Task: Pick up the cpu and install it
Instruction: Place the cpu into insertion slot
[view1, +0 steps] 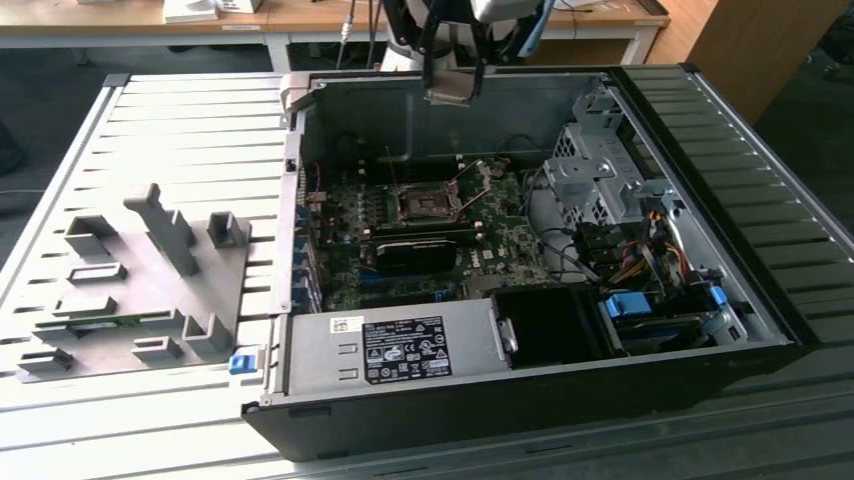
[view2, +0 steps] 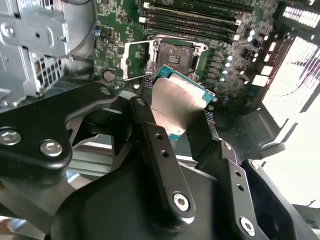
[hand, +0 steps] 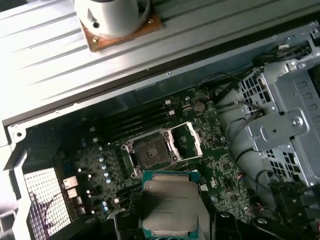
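Note:
The cpu (view2: 179, 100) is a small flat square chip with a silvery top and a green rim, also seen in the first wrist view (hand: 170, 202). My gripper (view2: 172, 111) is shut on it, one black finger (view2: 146, 120) against each side. In the exterior view the gripper (view1: 450, 88) hangs above the far wall of the open computer case (view1: 747, 300). Below the chip lies the dark motherboard socket (hand: 150, 151), bare, with its metal retention frame (hand: 186, 140) swung open beside it. The socket (view1: 430, 205) sits mid-board in the exterior view.
A grey power-supply box (view1: 387, 350) fills the case's near side. A metal drive cage (view1: 594, 170) and coloured cables (view1: 641, 250) stand at the exterior view's right. A black card (view1: 420, 252) lies near the socket. A grey fixture block (view1: 134, 290) rests on the slatted table.

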